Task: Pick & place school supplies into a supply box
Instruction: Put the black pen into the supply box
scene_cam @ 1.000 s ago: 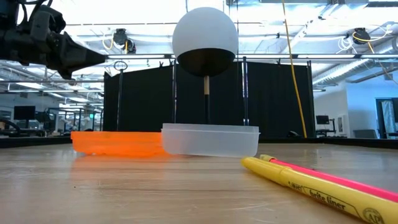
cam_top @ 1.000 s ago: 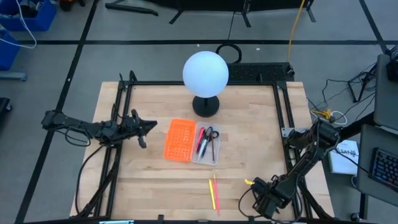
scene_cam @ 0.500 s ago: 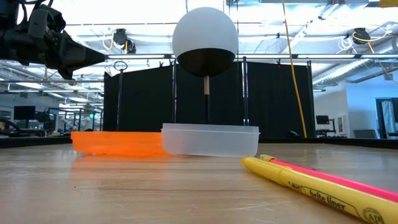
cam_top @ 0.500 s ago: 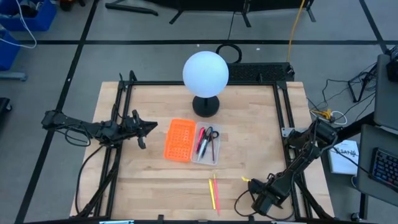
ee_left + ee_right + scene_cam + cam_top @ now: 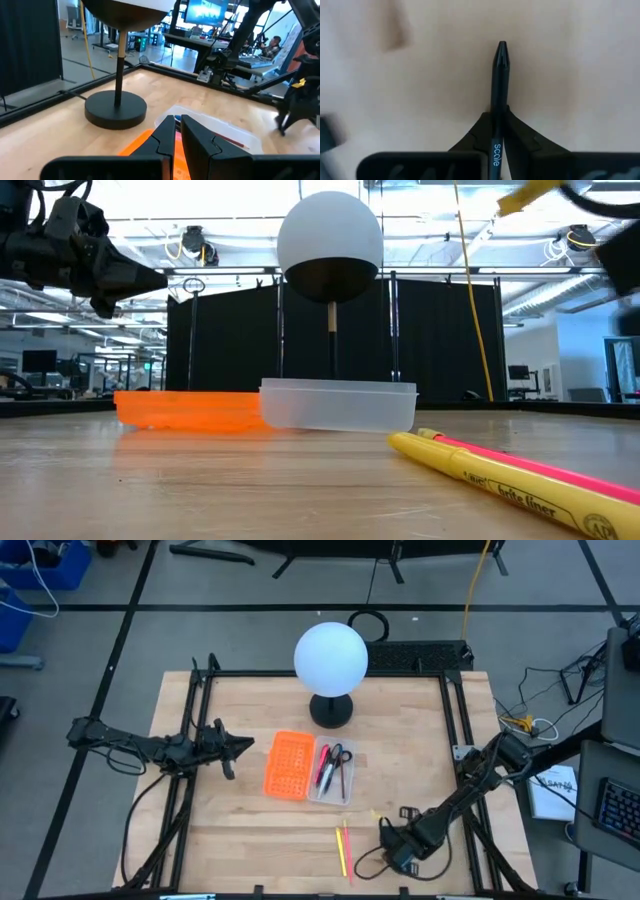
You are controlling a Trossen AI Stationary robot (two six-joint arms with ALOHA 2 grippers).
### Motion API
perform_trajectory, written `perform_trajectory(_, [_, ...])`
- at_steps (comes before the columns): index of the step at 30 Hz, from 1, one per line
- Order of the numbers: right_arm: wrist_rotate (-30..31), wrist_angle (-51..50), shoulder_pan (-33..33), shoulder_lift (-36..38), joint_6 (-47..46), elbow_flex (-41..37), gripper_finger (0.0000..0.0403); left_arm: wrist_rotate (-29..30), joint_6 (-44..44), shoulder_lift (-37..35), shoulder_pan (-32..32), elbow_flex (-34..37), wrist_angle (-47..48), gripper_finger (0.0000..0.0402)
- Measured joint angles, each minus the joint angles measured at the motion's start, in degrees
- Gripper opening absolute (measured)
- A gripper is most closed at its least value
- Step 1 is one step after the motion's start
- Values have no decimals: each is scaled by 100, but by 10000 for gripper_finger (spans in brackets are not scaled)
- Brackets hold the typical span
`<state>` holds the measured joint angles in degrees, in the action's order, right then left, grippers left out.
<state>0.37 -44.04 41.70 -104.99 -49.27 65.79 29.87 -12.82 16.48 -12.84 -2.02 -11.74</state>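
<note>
Fingers (image 5: 479, 127) of the right gripper (image 5: 500, 117): pressed onto a black pen (image 5: 500, 80), which we see pinched between them with its tip pointing straight out ahead. Change noted: a second ago these fingers stood wider and the gripper sat nearer the table's corner. Now they have closed and the arm has swung inward, so we judge the grasp just made and the carry begun. Supply box (image 5: 346, 794): well ahead of the right fingers, across bare wood, already holding scissors (image 5: 338, 754) and a few pens. Orange panel (image 5: 287, 765): touching the box on the side far from the right fingers. Yellow pen (image 5: 500, 480) and pink pen (image 5: 545, 467): lying together on the table just beside the right fingers, to their left, not yet collected. Left gripper (image 5: 175, 131): fingers drawn together on nothing, unmoved over the last second, waiting with the orange panel just ahead of its tips and the box beyond that. Lamp (image 5: 330, 655): beyond the box from the right gripper. Remaining, in our judgement: deliver the black pen, then the two pens left on the table.
</note>
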Motion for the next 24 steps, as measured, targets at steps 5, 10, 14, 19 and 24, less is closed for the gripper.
perform_trajectory(5, [484, -620, -270, -7, 873, 378, 21, -1, 28, 1, 0, 0, 4, 35])
perform_trajectory(10, [401, -950, -548, 0, 1497, 532, 21, -2, -148, 1, -2, 0, 129, 35])
perform_trajectory(14, [492, -1103, -731, 4, 1978, 559, 21, -4, -296, -1, 1, 0, 312, 35])
perform_trajectory(19, [742, -1160, -868, 13, 2836, 567, 21, -53, -433, -1, 0, 0, 334, 35])
perform_trajectory(24, [1393, -1363, -919, 20, 3925, 900, 21, -151, -449, 1, -2, 0, 334, 35])
